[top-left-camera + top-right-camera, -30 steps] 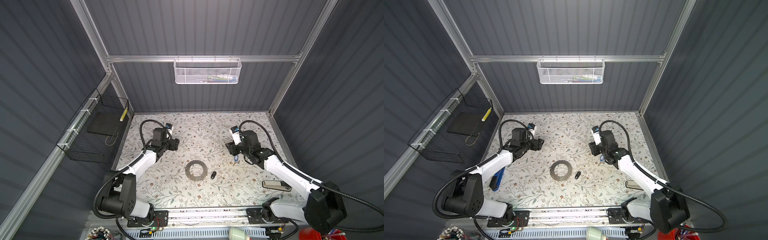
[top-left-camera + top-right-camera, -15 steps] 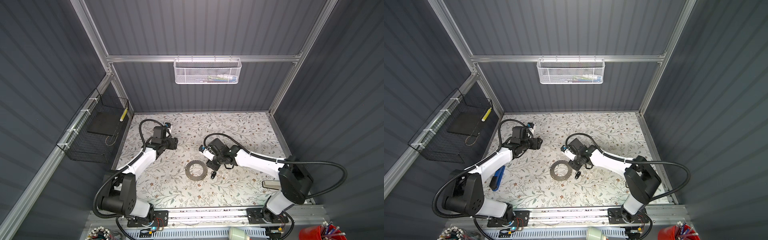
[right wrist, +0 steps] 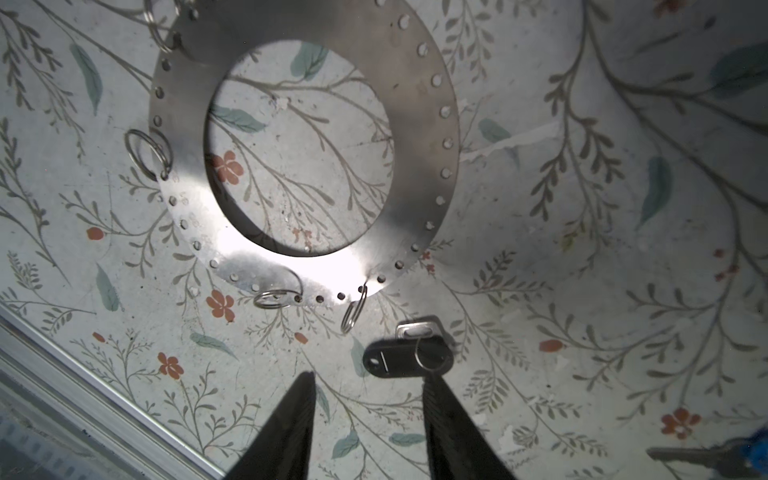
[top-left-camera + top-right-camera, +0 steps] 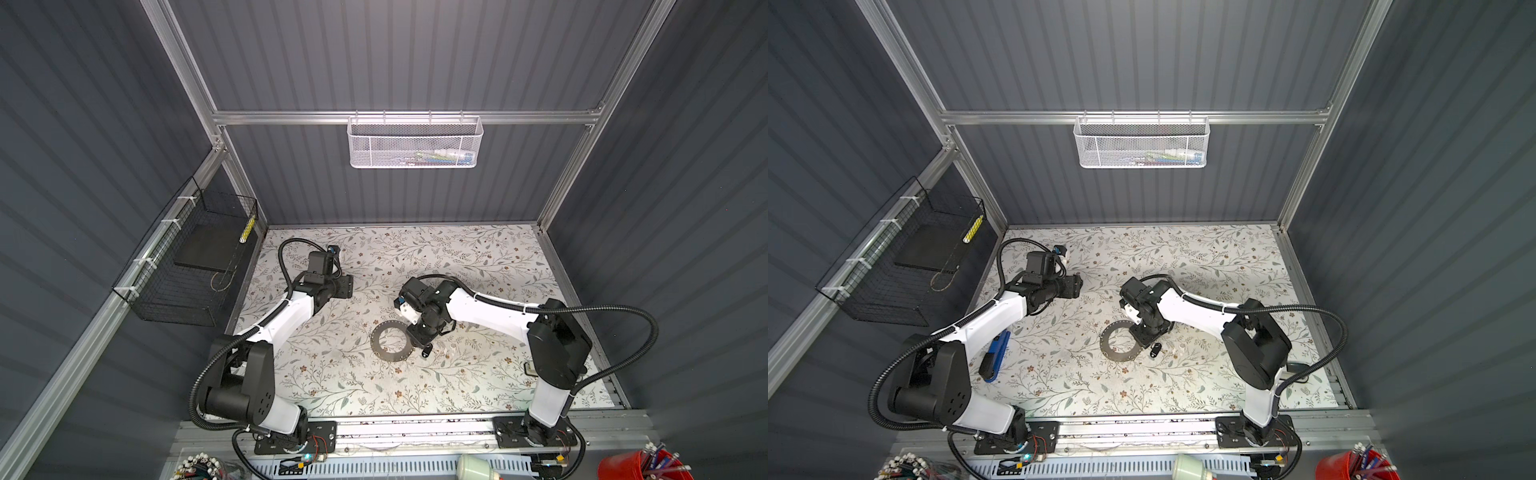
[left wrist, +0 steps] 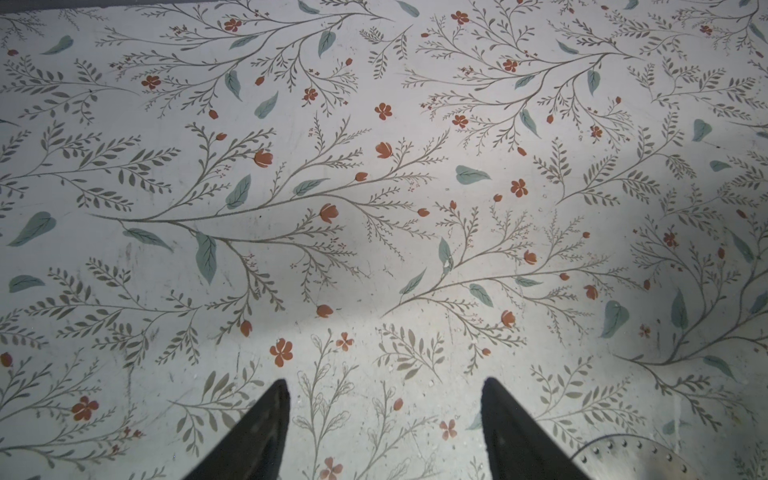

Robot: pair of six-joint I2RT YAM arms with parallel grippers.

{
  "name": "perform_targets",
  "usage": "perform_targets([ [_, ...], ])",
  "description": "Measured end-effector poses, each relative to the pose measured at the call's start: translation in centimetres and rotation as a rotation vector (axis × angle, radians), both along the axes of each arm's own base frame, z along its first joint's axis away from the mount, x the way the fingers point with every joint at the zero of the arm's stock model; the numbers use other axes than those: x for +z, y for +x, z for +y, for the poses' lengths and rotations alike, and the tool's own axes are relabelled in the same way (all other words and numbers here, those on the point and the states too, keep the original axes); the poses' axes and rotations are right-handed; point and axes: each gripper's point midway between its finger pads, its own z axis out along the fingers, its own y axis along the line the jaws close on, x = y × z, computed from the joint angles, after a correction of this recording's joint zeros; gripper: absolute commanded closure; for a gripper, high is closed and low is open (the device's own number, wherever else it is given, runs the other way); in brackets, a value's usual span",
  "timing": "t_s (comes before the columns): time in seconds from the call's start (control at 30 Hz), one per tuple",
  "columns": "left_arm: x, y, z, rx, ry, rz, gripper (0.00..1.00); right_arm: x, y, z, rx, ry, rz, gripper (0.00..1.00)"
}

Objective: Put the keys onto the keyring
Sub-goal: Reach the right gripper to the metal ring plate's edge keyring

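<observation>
On your left, the left gripper hangs over the floral table, well apart from the work. Its jaws stand wide and hold nothing, and only printed leaves show between them. One edge of the keyring just shows in a corner of that wrist view.

Toward the middle, the keyring lies flat on the table. It is a broad grey band with small holes around it, and several small split rings hang from those holes.

Just beside the keyring's right edge, the right gripper points down. Its jaws are partly open with nothing gripped. The black key lies on the table right at the fingertips, near the keyring's rim. You cannot tell whether one finger touches the black key's wire loop.

Farther right, the silvery key with its blue tag lies at the edge of the right wrist view, well apart from the keyring.
</observation>
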Motion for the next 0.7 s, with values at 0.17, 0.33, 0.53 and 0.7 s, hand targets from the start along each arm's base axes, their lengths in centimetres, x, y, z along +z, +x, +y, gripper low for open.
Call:
perform_targets([
  [0.17, -0.1, 0.0, 0.1, 0.006, 0.007, 0.003, 0.27, -0.9, -0.4, -0.1, -0.023, -0.038, 0.038, 0.58],
  [0.33, 0.2, 0.2, 0.3, 0.014, 0.014, -0.004, 0.26, -1.4, -0.9, -0.2, -0.028, -0.061, 0.064, 0.59],
  [0.53, 0.0, 0.2, 0.5, 0.021, 0.023, -0.001, 0.26, -1.3, -0.7, 0.4, -0.029, -0.054, 0.077, 0.60],
  [0.7, -0.3, 0.2, 0.6, 0.024, 0.029, 0.009, 0.25, -1.7, -0.5, 0.8, -0.028, -0.064, 0.096, 0.60],
])
